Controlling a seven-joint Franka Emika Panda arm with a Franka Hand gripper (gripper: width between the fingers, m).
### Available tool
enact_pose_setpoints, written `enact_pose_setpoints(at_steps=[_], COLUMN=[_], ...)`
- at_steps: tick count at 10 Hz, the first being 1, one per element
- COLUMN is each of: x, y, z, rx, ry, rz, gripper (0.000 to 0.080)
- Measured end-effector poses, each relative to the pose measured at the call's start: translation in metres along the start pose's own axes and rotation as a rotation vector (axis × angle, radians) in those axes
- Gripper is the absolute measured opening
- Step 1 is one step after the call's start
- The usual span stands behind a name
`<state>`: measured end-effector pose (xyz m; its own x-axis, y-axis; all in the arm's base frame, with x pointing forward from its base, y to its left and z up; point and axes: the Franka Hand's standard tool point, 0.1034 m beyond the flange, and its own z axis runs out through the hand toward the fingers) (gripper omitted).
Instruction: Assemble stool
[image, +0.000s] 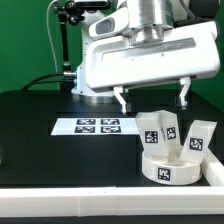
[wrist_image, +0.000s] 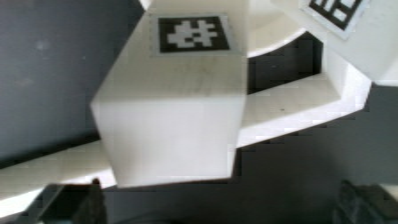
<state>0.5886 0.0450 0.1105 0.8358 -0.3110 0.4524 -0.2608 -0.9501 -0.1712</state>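
Note:
The round white seat disc (image: 168, 162) lies at the exterior view's right, with tags on its side. White leg blocks with tags stand up out of it, leaning outward: two close together (image: 158, 128) and one further right (image: 200, 137). My gripper (image: 152, 97) hangs open and empty just above these parts, one finger (image: 120, 99) to the left and the other over the blocks. In the wrist view a leg block (wrist_image: 169, 110) with a tag fills the middle, another white part (wrist_image: 306, 98) lies beside it, and my gripper (wrist_image: 217, 208) shows dark fingertips (wrist_image: 71, 203) wide apart.
The marker board (image: 98, 126) lies flat on the black table (image: 50, 150), left of the parts. A long white edge rail (image: 212, 172) runs by the seat disc at the exterior view's right. The arm's base and cables stand at the back.

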Motion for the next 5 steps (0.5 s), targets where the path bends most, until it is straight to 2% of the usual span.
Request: enact_pose_setpoints(at_steps=[4, 5], x=[-0.0016, -0.0075], y=[0.0009, -0.0001], z=[0.0023, 0.0049], rx=[0.001, 0.006], ry=[-0.041, -0.128], rz=[-0.003, -0.003], gripper=[0.0649, 0.0649])
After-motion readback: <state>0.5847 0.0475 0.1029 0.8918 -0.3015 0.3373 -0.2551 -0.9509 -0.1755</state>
